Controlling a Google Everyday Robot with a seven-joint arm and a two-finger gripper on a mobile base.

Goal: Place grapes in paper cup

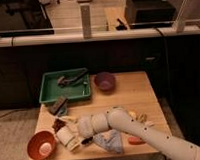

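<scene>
The grapes (58, 125), a small dark red-purple bunch, lie on the wooden table (139, 95) near its front left. The white paper cup (67, 138) is just in front of them, to their right, and looks tilted. My gripper (71, 130) is at the end of the white arm (146, 135), which reaches in from the lower right. It sits right against the cup and the grapes. The arm hides where they meet.
An orange bowl (41, 145) with a white ball stands at the front left corner. A green tray (49, 90) and a purple bowl (104, 81) are at the back. A blue cloth (109, 142), a small black object (86, 141) and an orange item (135, 140) lie by the arm.
</scene>
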